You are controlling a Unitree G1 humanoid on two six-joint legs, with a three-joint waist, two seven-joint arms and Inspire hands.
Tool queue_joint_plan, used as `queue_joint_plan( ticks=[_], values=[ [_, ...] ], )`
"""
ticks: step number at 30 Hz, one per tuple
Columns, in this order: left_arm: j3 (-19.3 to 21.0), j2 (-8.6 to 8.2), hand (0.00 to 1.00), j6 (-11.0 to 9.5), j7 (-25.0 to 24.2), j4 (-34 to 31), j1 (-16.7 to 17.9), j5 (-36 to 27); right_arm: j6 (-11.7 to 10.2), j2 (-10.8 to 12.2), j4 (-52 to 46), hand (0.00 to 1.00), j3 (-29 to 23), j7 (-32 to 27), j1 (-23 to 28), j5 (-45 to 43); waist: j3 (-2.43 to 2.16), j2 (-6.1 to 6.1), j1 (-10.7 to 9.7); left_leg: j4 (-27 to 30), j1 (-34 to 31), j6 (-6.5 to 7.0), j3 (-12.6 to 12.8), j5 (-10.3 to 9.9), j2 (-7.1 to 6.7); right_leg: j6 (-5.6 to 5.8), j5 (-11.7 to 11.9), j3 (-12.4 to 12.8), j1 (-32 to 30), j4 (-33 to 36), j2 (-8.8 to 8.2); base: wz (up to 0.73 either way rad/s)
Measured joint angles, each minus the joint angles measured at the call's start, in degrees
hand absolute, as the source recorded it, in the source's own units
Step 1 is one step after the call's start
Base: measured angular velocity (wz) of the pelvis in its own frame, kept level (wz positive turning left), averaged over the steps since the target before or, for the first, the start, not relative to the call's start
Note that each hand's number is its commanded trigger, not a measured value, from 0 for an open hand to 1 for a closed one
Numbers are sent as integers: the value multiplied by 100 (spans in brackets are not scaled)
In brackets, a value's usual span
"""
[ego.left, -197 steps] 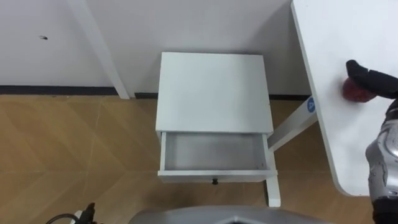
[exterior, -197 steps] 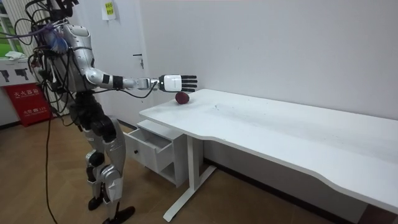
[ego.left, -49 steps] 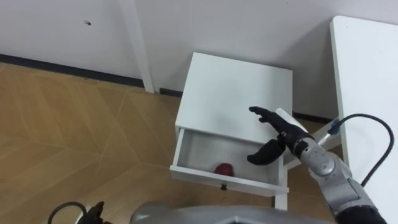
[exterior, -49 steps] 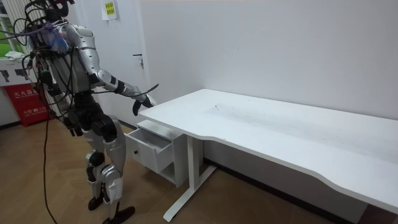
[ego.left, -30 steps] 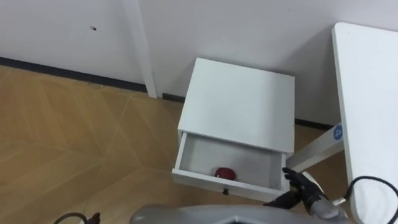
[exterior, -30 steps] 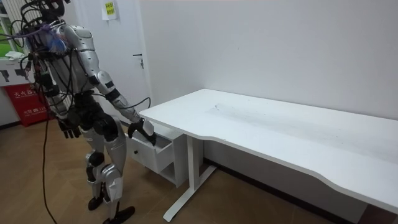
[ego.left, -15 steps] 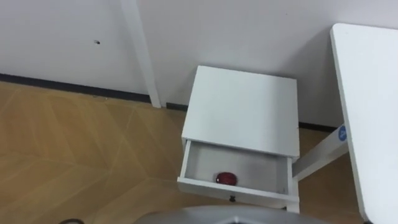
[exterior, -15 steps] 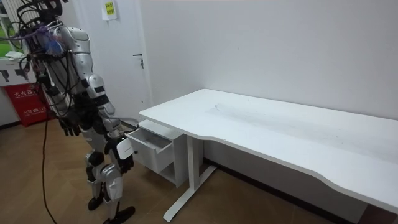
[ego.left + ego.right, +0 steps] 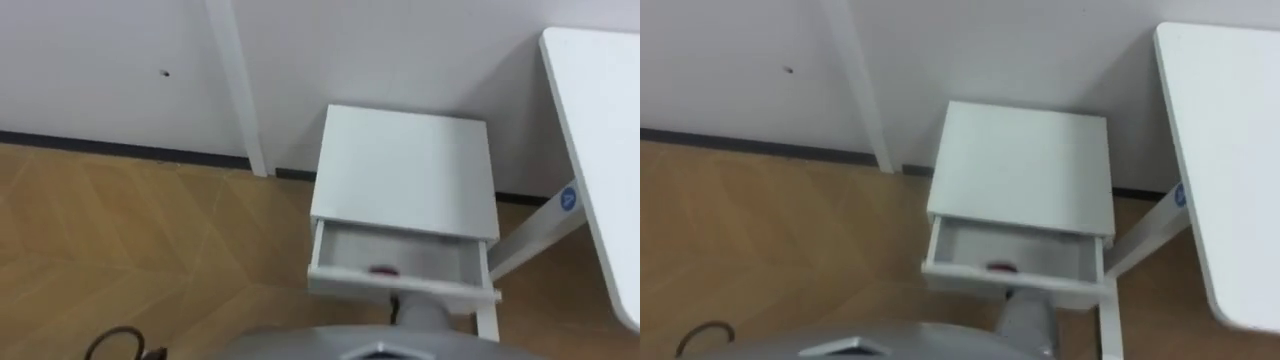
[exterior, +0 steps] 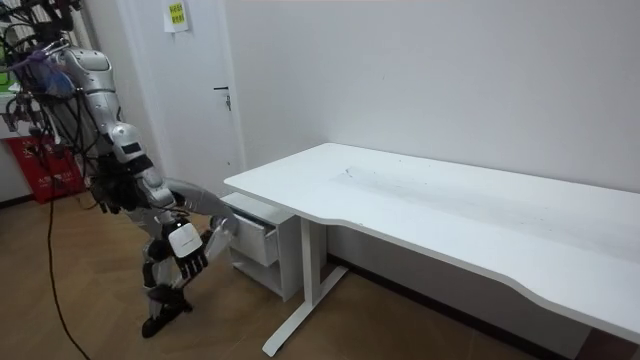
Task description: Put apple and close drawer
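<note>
The dark red apple [image 9: 383,269] lies inside the white drawer [image 9: 400,288] of the small white cabinet [image 9: 405,165]. The drawer stands partly out of the cabinet. In the room view I lean back with one leg raised to the drawer's front [image 10: 238,242]. My right hand [image 10: 185,250] hangs low there with relaxed fingers and holds nothing, a short way from the drawer. A grey limb of mine [image 9: 415,312] comes up to the drawer's front from below, and its end is hidden.
The white table [image 9: 600,130] stands at my right, and its leg [image 9: 535,235] runs beside the cabinet. A white door frame [image 9: 235,85] meets the wooden floor [image 9: 150,250] at my left. A red box [image 10: 45,165] stands behind me.
I have leaned back and lifted a leg to the drawer, and my right hand has dropped. The drawer stands less far out than half a second ago. The eye views have shifted.
</note>
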Motion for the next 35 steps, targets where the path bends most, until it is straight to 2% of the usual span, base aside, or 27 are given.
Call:
queue_joint_plan(
  ticks=[1,3,4,5,6,7,8,9,10,11,13,15,16,18,19,21,23,24,28,35],
  values=[
    [-2,-3,0,79,12,-8,6,-23,7,-76,0,0,140,-70,1,79,-2,57,-10,0,13,12,-7,-3,32,4,-145,-22,-260,557,37,3],
    [10,12,0,146,73,-37,96,21,57,-116,-6,0,211,-174,-5,221,8,73,-87,-26,81,33,-67,-18,10,5,-250,41,-165,489,-61,17],
    [6,14,0,171,109,-46,157,5,133,-132,-4,0,234,-223,-32,358,16,66,-134,-60,138,12,-152,-26,-18,50,-282,-1,213,-256,-189,23],
    [4,16,0,169,111,-56,229,10,164,-136,-4,0,263,-244,-43,428,9,51,-141,-86,161,9,-172,-23,-26,74,-293,-15,487,-850,-211,13],
    [24,27,0,179,122,-123,414,16,234,-132,-4,0,266,-250,-89,445,19,-31,-128,-163,247,-5,-186,-14,-78,176,-347,-41,1134,-2366,-206,4],
    [26,32,0,223,126,-201,574,14,281,-132,-9,0,271,-277,-111,447,10,-143,-117,-265,307,-20,-182,-3,-141,253,-389,-74,1881,-4088,-171,5],
    [22,32,0,241,127,-219,606,13,281,-133,-11,0,273,-302,-111,446,12,-183,-93,-293,316,-21,-185,-3,-153,267,-398,-107,2234,-4871,-134,0],
    [23,29,0,256,130,-257,635,-9,279,-132,-48,0,271,-364,-123,442,10,-277,1,-391,324,-47,-184,15,-194,309,-426,-176,2816,-6224,-57,-7],
    [26,27,0,255,172,-289,635,-53,261,-125,-126,0,271,-415,-149,445,-21,-329,117,-533,354,-58,-164,72,-211,324,-454,-176,3303,-7359,79,-10],
    [26,27,0,253,207,-319,633,-69,247,-120,-166,0,271,-448,-175,460,-27,-373,144,-622,379,-61,-162,110,-213,339,-452,-173,3521,-7868,153,-12],
    [12,21,0,146,345,-381,564,-114,42,-104,-205,0,259,-566,-360,612,-20,-580,249,-1002,544,-123,-123,278,-207,353,-435,-173,4217,-9339,358,-12],
    [19,15,0,0,372,-381,502,-112,-156,-100,-207,0,249,-596,-481,653,-38,-672,242,-1147,583,-190,-132,312,-156,362,-397,-205,4521,-9906,449,-2],
    [32,-5,0,-86,372,-380,494,-108,-264,-100,-224,0,246,-595,-554,653,-28,-689,258,-1202,650,-252,-121,299,-106,364,-387,-221,4645,-10079,510,0],
    [32,-40,0,-192,372,-379,443,-106,-367,-59,-269,0,231,-583,-630,707,-33,-658,274,-1322,745,-342,-89,288,-20,362,-389,-213,4718,-10186,604,-13],
    [32,-44,0,-221,372,-379,412,-104,-406,40,-263,0,166,-607,-621,756,-33,-649,268,-1436,819,-401,-52,302,15,354,-393,-209,4731,-10213,652,-17],
    [22,-47,0,-229,369,-375,386,-103,-410,104,-251,0,199,-475,-560,755,-36,-632,225,-1545,849,-455,-72,324,29,314,-416,-189,4739,-10261,700,-9],
    [23,-76,0,-246,364,-365,304,-105,-409,107,-231,0,208,-348,-508,757,-14,-580,222,-1619,850,-482,-47,339,68,258,-449,-175,4709,-10283,711,-7],
    [23,-89,0,-281,351,-363,261,-105,-416,107,-196,0,208,-334,-514,748,-24,-548,223,-1643,852,-503,-33,351,73,256,-450,-175,4679,-10282,724,-6],
    [22,-100,0,-339,303,-360,195,-108,-581,110,-147,0,321,-168,-541,781,-5,-461,239,-1797,956,-551,-4,409,83,212,-478,-177,4655,-10283,733,-3],
    [28,-160,0,-309,211,-353,281,-112,-609,118,-130,0,316,-121,-478,893,-19,-459,228,-1949,1064,-574,-10,455,85,205,-483,-191,4741,-10321,738,1]
  ],
)
